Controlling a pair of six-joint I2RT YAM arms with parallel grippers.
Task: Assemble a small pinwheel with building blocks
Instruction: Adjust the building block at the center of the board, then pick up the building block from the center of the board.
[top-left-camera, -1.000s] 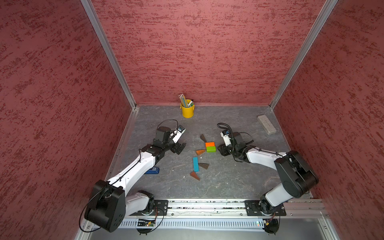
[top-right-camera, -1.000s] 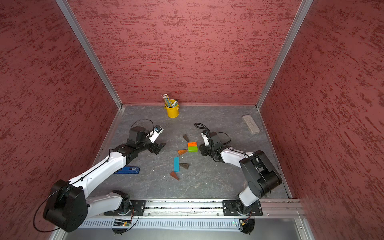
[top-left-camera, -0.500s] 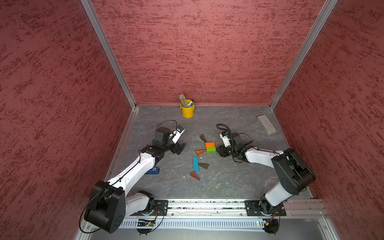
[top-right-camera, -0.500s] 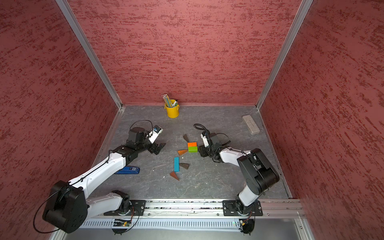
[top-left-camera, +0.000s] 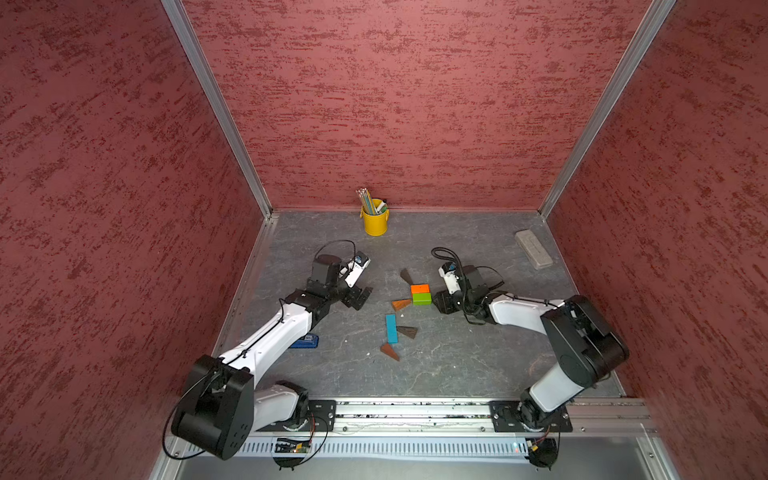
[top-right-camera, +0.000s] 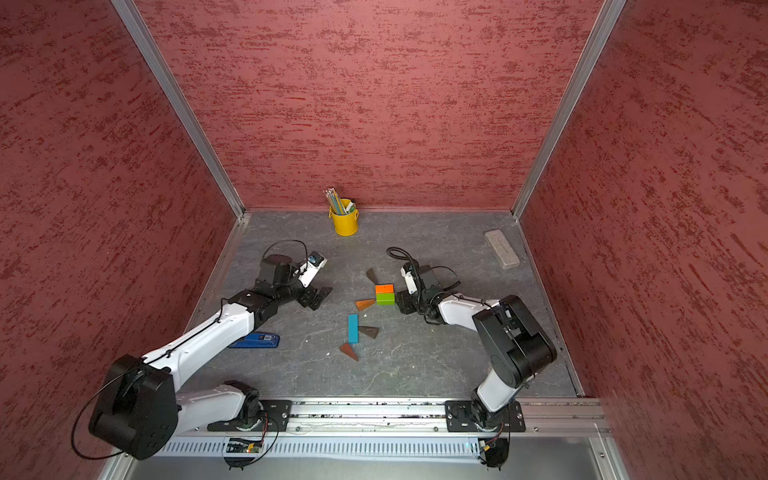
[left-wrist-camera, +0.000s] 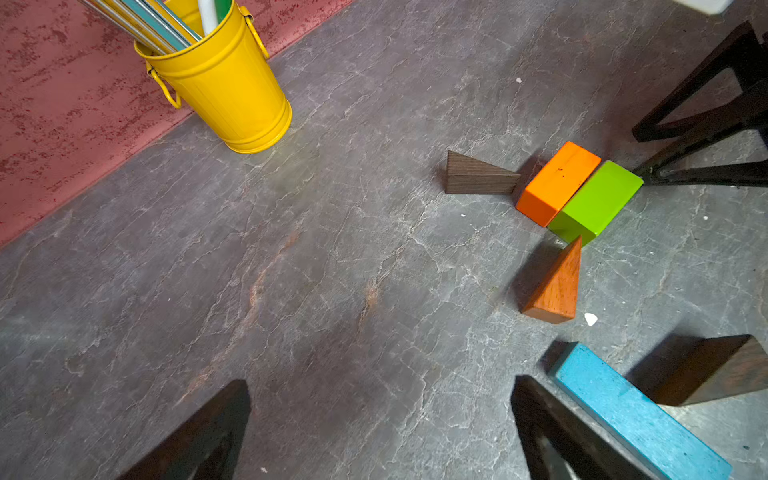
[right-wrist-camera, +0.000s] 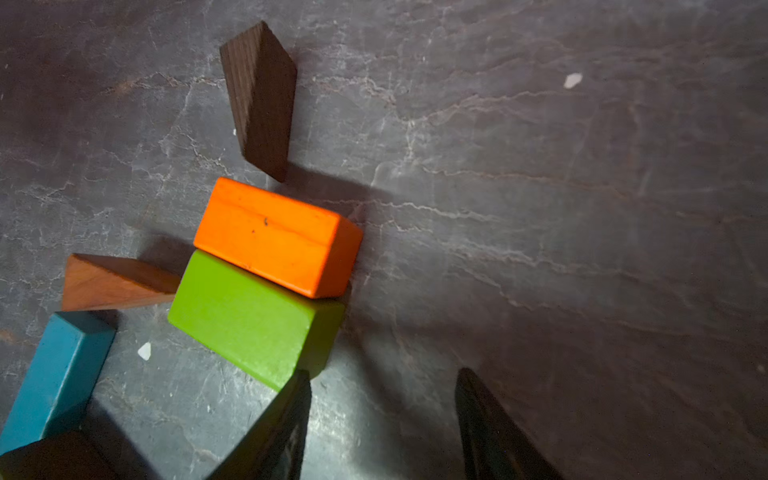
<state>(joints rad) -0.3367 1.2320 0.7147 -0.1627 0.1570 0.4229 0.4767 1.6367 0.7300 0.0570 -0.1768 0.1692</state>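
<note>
Orange block (top-left-camera: 419, 288) and green block (top-left-camera: 422, 298) abutting on the desk (top-left-camera: 457, 365), dark wedge (top-left-camera: 406, 276) and reddish wedge (top-left-camera: 401, 304) pointing at them, blue bar (top-left-camera: 391, 328) lying apart, left jaws wide, empty, right jaws parted, empty, beside green block

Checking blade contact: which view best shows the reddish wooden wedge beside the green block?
Left wrist: reddish wooden wedge whole, well lit, tip at the green rectangular block. Right wrist shows it dimmer; both top views, tiny.

orange block (right-wrist-camera: 274, 237) flush against green block (right-wrist-camera: 249, 320) | end effector (right-wrist-camera: 382, 374) parted, beside green block
</note>
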